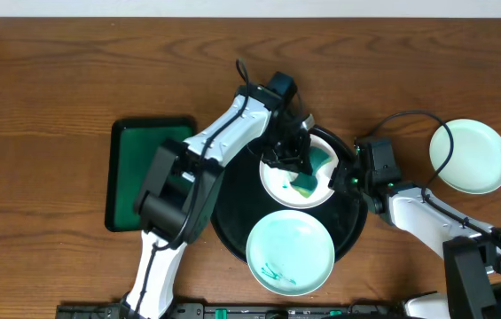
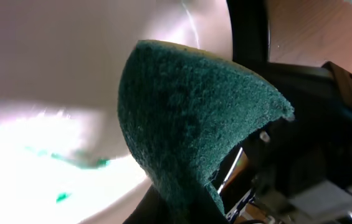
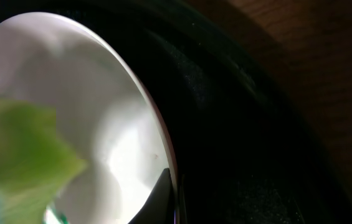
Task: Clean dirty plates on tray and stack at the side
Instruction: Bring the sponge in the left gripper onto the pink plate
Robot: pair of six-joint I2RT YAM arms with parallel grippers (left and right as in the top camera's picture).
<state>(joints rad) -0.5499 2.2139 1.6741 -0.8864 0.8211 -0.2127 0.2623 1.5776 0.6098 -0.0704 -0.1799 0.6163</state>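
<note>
Three plates: the white plate (image 1: 277, 182) and near mint plate (image 1: 290, 251) lie on the one black tray (image 1: 232, 221); the other mint plate (image 1: 470, 156) sits right on the surface (image 1: 55, 89). The left tool (image 1: 296, 164) pinches a green scouring pad (image 2: 182, 124) on the white plate, and the right tool (image 1: 346, 177) pinches its right rim. One green tray (image 1: 130, 177) lies left.

The far plate (image 1: 275, 184) and near plate (image 1: 290, 251) lie on the tray (image 1: 349, 232), the third plate (image 1: 470, 157) to its right.

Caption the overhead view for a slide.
Left fingers press a green sponge onto the white plate in the black tray.
</note>
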